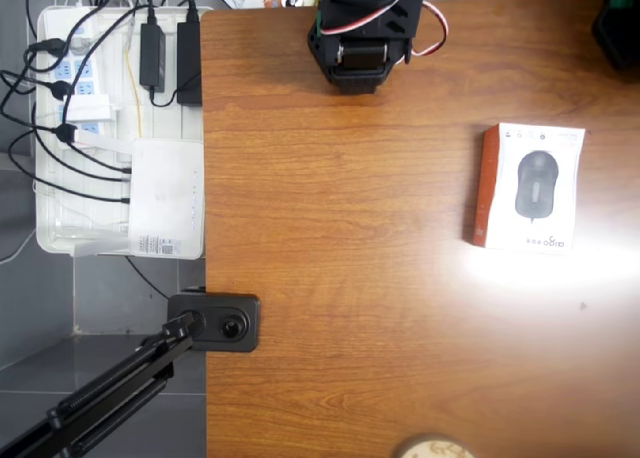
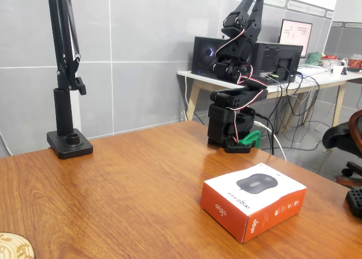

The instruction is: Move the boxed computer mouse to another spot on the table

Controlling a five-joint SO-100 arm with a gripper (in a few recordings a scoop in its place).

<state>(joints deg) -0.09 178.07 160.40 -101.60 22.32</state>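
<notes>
A pale round wooden disc (image 2: 12,246) lies nearest the camera in the fixed view, cut off at the lower left corner; in the overhead view it sits at the bottom edge (image 1: 432,447). Just behind it spreads the bench (image 2: 113,191), a glossy reddish-brown wood-grain top (image 1: 340,278).

The boxed computer mouse (image 2: 253,206) lies flat on the bench, face up, with a dark grey mouse pictured on its white top and orange-red sides towards the camera. In the overhead view the box (image 1: 528,186) rests near the right edge of the picture, its orange-red side facing left, with a bright glare patch on the wood just below it. It lies well apart from the arm's base (image 1: 360,38), which stands at the top edge of the bench.

The black arm is folded upright over its base (image 2: 232,126), and the pincer (image 2: 255,0) points up, high above the bench and touching nothing. Its fingers look drawn together, holding nothing.

A black clamp stand (image 2: 67,72) rises at the far left of the bench; its foot (image 1: 215,321) grips the left edge in the overhead view. Beside that edge sits a white tray (image 1: 48,233) of power strips and cables, with a plain white labelled box (image 1: 165,198) on it.
</notes>
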